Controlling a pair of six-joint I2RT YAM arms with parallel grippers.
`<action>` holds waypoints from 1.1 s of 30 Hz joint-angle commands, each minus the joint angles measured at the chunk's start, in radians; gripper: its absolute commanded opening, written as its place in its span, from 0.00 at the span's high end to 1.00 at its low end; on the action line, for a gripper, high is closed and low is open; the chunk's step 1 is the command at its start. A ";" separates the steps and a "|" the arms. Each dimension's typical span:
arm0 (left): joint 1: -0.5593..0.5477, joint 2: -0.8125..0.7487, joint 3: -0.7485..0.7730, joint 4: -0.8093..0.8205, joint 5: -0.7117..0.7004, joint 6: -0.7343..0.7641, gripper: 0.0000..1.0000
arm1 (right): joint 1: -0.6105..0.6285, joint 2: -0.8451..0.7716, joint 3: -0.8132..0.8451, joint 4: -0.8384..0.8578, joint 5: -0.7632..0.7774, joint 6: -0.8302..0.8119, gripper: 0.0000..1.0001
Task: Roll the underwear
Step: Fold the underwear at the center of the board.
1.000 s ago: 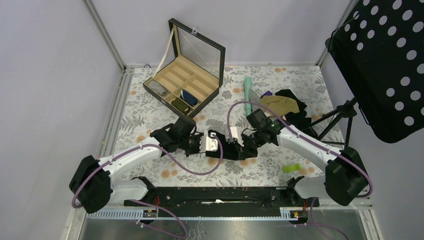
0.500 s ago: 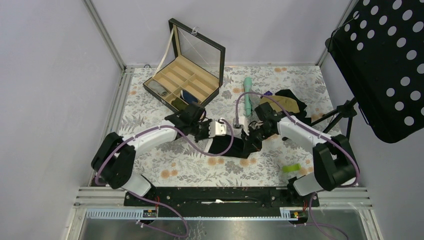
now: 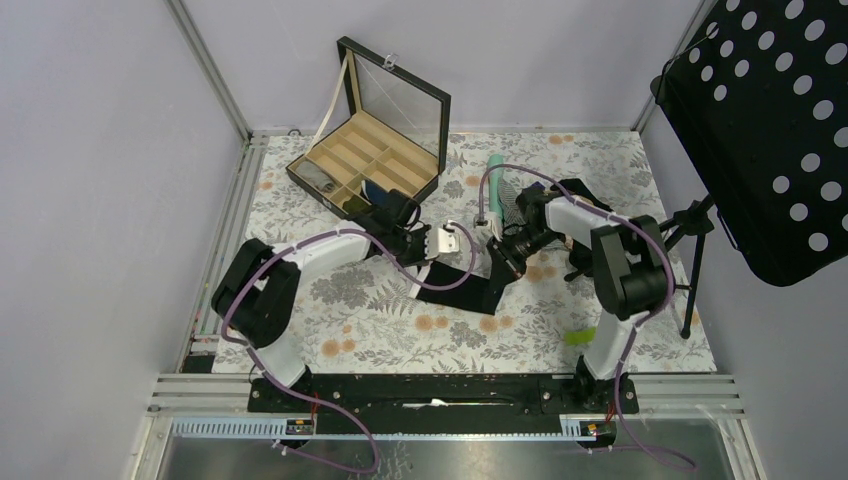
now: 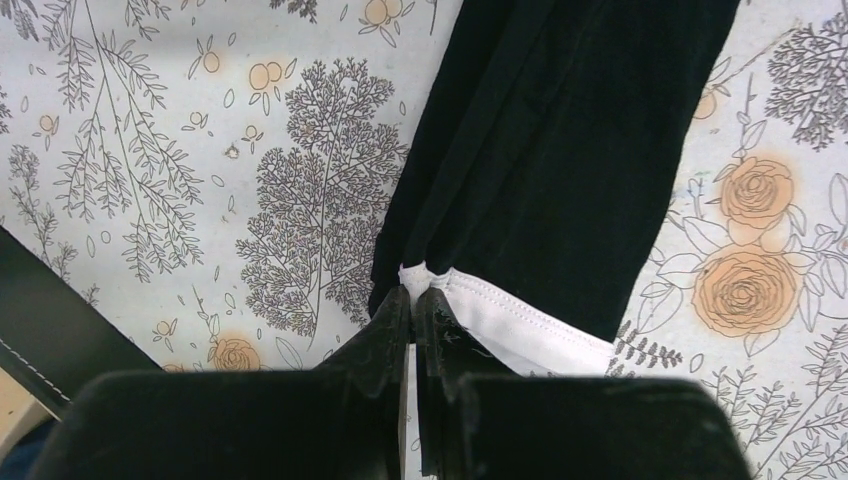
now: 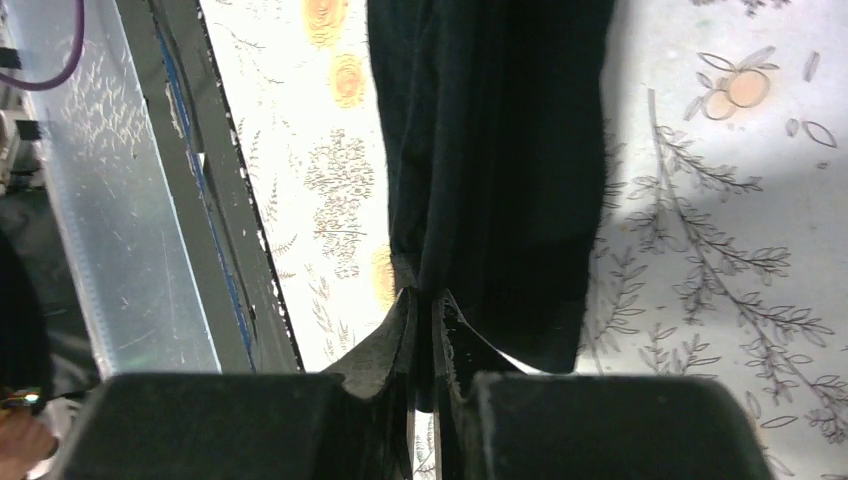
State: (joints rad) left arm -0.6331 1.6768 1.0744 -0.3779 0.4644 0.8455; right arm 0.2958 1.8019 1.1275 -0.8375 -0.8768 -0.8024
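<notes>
Evidently the step in hand is laying the cloth out flat, ready for rolling. The left pincer [image 4: 415, 300] is clamped together on one corner of the white waistband. The right pincer [image 5: 422, 305] is pinched shut on the dark cloth at the other end. The underwear [image 3: 462, 288] spans the gap between the two pincers and trails from them toward the arm bases, over the floral worktop [image 3: 300, 245]. Its trailing end seems to rest on the worktop, though I cannot tell how much of it is lifted.

To do this well, I judge both pincers should keep the cloth between them taut and level, since folds gather at each grip. Lowering the two corners together would let the cloth settle without creases. Pulling apart too hard could slip a corner free.

Counted: one underwear, two pincers and one worktop. One compartment box [image 3: 400, 165] stands beyond the left pincer and one teal tool [image 3: 495, 165] beyond the right pincer. One green roll [image 3: 582, 336] lies well behind the right pincer, toward its base.
</notes>
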 commanded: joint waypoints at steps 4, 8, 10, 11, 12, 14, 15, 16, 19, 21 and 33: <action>0.035 0.070 0.082 -0.027 0.023 0.006 1.00 | -0.055 0.178 0.120 -0.144 -0.022 0.012 0.91; 0.049 0.103 0.106 -0.019 0.023 -0.014 1.00 | -0.060 0.244 0.159 -0.141 -0.012 0.073 0.87; 0.053 0.119 0.120 -0.012 0.024 -0.030 1.00 | -0.059 0.267 0.172 -0.132 -0.003 0.115 0.85; 0.055 0.127 0.128 -0.012 0.024 -0.040 1.00 | -0.060 0.275 0.178 -0.131 0.001 0.130 0.84; 0.056 0.133 0.135 -0.012 0.024 -0.049 1.00 | -0.060 0.281 0.184 -0.131 0.002 0.143 0.81; 0.058 0.141 0.148 -0.012 0.025 -0.067 0.96 | -0.061 0.282 0.189 -0.129 0.005 0.156 0.75; 0.058 0.139 0.155 -0.009 0.025 -0.079 0.93 | -0.060 0.276 0.192 -0.126 0.007 0.165 0.73; 0.059 0.138 0.158 -0.007 0.025 -0.093 0.89 | -0.061 0.267 0.196 -0.123 0.011 0.171 0.69; 0.058 0.125 0.168 -0.005 0.021 -0.150 0.77 | -0.062 0.237 0.211 -0.102 0.027 0.217 0.55; 0.058 0.108 0.166 0.013 0.010 -0.199 0.69 | -0.063 0.214 0.226 -0.099 0.030 0.246 0.49; 0.056 -0.076 0.107 0.087 -0.117 -0.440 0.54 | -0.058 0.111 0.198 -0.027 0.191 0.251 0.39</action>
State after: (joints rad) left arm -0.5808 1.7000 1.1973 -0.3309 0.3859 0.4953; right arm 0.2401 1.9331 1.3151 -0.8745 -0.7395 -0.5476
